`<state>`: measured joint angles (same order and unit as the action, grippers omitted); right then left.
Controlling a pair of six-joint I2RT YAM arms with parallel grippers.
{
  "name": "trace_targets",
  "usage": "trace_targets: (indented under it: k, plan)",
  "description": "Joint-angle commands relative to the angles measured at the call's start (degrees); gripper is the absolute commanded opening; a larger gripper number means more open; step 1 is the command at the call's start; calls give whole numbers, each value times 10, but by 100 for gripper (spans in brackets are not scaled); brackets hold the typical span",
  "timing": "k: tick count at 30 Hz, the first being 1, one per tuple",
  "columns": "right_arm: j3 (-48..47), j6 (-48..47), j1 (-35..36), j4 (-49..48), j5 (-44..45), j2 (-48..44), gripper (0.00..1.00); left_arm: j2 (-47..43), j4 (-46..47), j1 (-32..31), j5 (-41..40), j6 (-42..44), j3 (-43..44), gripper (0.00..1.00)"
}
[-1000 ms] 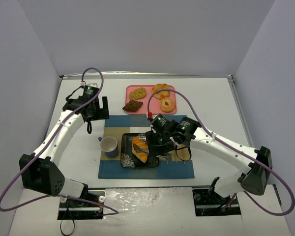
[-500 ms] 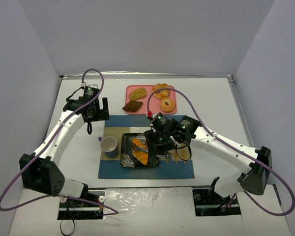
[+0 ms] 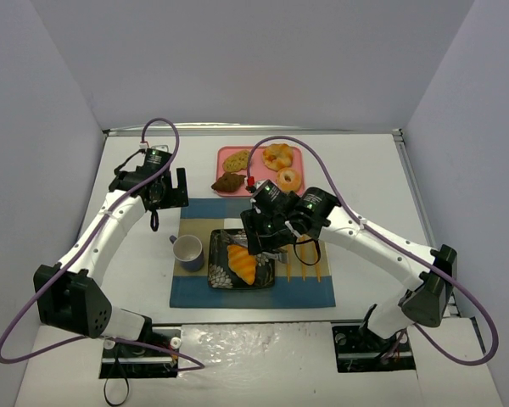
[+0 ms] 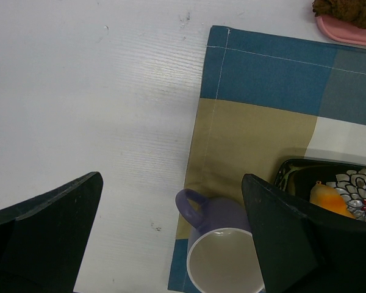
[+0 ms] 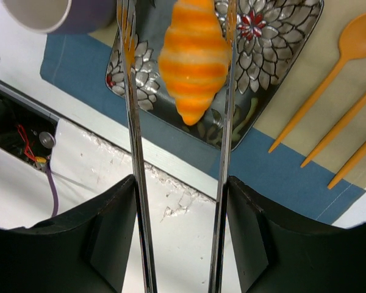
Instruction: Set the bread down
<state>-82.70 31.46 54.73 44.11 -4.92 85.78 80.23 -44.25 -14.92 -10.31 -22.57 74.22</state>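
Observation:
The bread, a golden-orange croissant (image 3: 241,263), lies on the dark flowered plate (image 3: 215,254) on the checked placemat. In the right wrist view the croissant (image 5: 194,67) sits on the plate (image 5: 274,43) between the tips of two thin metal tongs (image 5: 132,122). My right gripper (image 3: 268,231) (image 5: 181,178) grips the tongs from outside; their arms stand spread, above the bread. My left gripper (image 3: 165,193) (image 4: 171,183) is open and empty, over the table's left side by the purple mug (image 4: 222,250). An end of the croissant (image 4: 329,198) shows there too.
The purple mug (image 3: 187,251) stands left of the plate. An orange spoon and chopsticks (image 3: 310,264) lie right of it on the placemat (image 3: 305,292). A pink tray (image 3: 254,155) at the back holds a donut, a bun, a cookie and a dark pastry.
My right gripper has risen and drawn back toward the far side. The croissant, earlier between the tongs, now lies on the plate. The left arm has not moved.

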Motion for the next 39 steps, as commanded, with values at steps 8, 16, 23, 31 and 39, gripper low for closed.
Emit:
trace_targets:
  k: [8,16,23,31,39]
  plan:
    - [-78,-19,-124,0,14,26,54,-26,14,4,-5,2,18,97]
    - [-149,-32,-256,-1,37,67,54,-27,11,5,-6,2,23,97]
    - [-185,-24,-383,-15,47,107,54,-28,10,6,-8,2,24,97]
    - [-186,-15,-454,-55,129,147,56,-22,8,10,-10,4,32,97]
    - [-104,-6,-493,-159,153,172,56,-15,7,10,-12,5,43,97]
